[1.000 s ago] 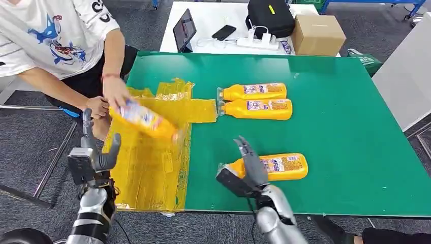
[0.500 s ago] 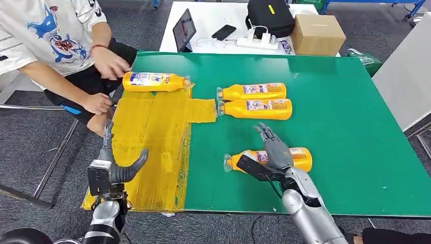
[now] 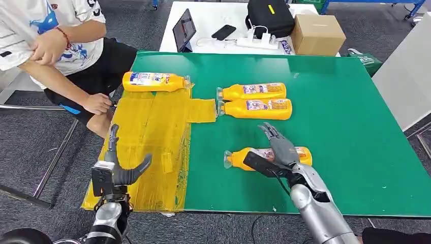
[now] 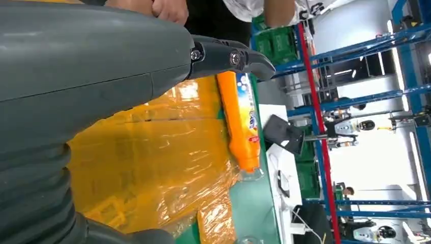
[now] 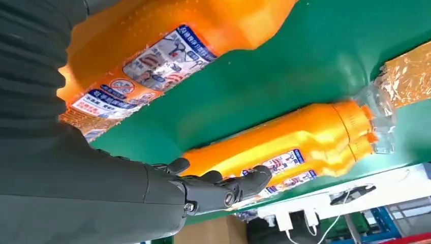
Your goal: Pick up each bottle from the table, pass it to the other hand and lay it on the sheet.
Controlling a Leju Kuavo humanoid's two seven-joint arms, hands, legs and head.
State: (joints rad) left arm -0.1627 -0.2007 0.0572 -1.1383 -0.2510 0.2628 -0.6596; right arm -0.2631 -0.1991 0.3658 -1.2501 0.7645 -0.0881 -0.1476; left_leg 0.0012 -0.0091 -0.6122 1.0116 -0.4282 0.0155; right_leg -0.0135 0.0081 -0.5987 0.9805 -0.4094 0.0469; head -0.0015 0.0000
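Observation:
The yellow sheet covers the left end of the green table. One orange bottle lies across the sheet's far end, also seen from the left wrist view as the bottle on the sheet. Two bottles lie side by side mid-table. A third bottle lies near the front edge under my right hand, whose fingers stretch out over the bottle without closing. My left hand hovers open over the sheet's near part, holding nothing.
A person sits at the table's far left corner, one hand near the sheet's edge. Beyond stands a white table with a tablet, a phone, a black bag and a cardboard box.
The person laid a bottle on the sheet's far end and drew the arm back. My right hand moved right onto the near bottle. My left hand sank slightly.

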